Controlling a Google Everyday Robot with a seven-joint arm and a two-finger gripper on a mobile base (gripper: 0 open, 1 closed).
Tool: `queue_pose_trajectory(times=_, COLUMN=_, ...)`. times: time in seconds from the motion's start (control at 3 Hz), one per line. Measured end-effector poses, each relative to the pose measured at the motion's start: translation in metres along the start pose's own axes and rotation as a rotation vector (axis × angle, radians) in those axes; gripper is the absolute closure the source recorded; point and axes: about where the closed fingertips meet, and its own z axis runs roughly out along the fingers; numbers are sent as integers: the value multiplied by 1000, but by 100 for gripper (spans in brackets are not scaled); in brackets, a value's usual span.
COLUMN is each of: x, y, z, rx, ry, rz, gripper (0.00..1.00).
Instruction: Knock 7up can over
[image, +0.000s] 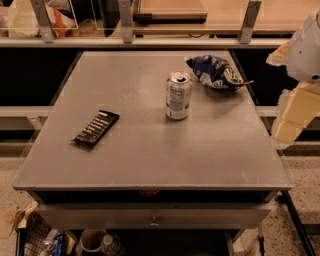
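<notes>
The 7up can (178, 95) stands upright on the grey table (150, 160), right of the middle and toward the back. It is silvery-green with white label text and a silver pull-tab top. My gripper (289, 125) shows as cream-coloured parts at the right edge of the view, beyond the table's right side. It is well to the right of the can and a little nearer the front, not touching it. A white arm segment (306, 50) sits above the gripper.
A dark blue chip bag (216, 72) lies just behind and right of the can. A flat black bar with white marks (96, 128) lies on the left. A railing and shelf (150, 42) run behind the table. Clutter sits below on the floor (95, 242).
</notes>
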Motion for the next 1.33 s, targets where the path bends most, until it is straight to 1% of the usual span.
queue_pose_trajectory(times=0.33, x=0, y=0, z=0, rx=0, ry=0, rz=0, gripper=0)
queue_pose_trajectory(times=0.67, x=-2, y=-2, z=-3, rx=7, ry=-18, rz=4, gripper=0)
queue_pose_trajectory(times=1.0, x=-5, y=-8, z=-1, rx=0, ry=-117, rz=59, gripper=0)
queue_pose_trajectory(times=1.33, x=0, y=-20, z=23, rx=-5, ry=-305, rz=157, gripper=0)
